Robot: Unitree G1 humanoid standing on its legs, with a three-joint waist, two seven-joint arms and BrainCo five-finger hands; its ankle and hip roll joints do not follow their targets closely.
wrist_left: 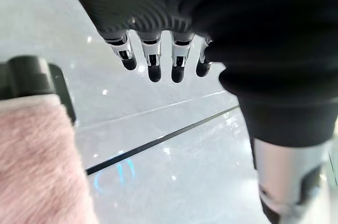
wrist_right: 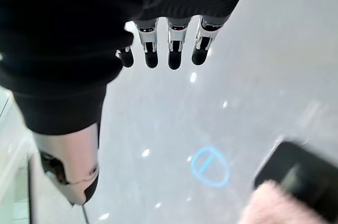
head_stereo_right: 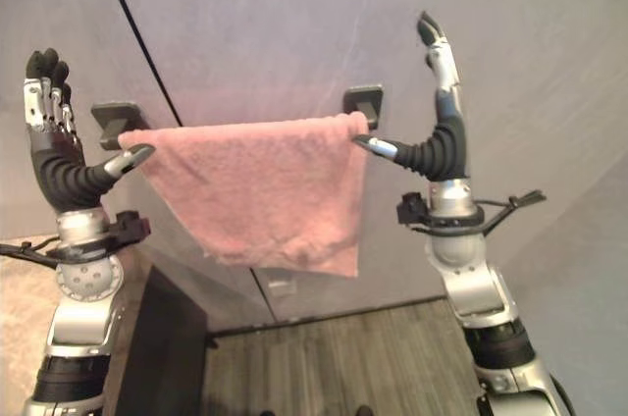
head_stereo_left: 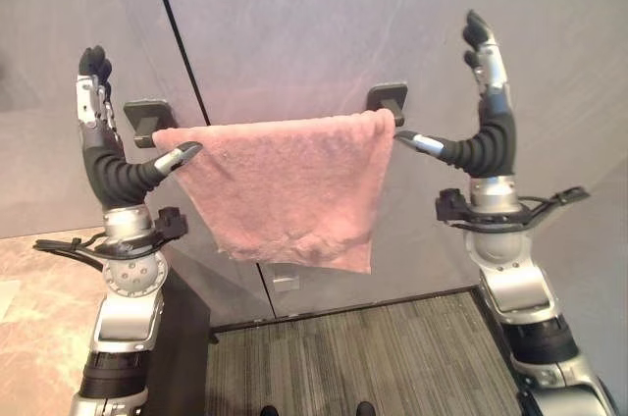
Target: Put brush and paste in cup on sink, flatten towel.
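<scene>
Pink towel [head_stereo_left: 285, 185] at centre frame, draped over a wall rail between two dark brackets [head_stereo_left: 388, 97], lower edge slanting down to the right. Left hand [head_stereo_left: 103, 156] raised at the left side, fingers straight and upright, thumb tip [head_stereo_left: 184, 153] in front of the towel's upper left corner, nothing gripped. Right hand [head_stereo_left: 486, 131] raised at the right side, fingers extended upward, thumb pointing at the towel's upper right corner, just beside it, holding nothing. Grey wall [head_stereo_left: 294, 14] behind.
</scene>
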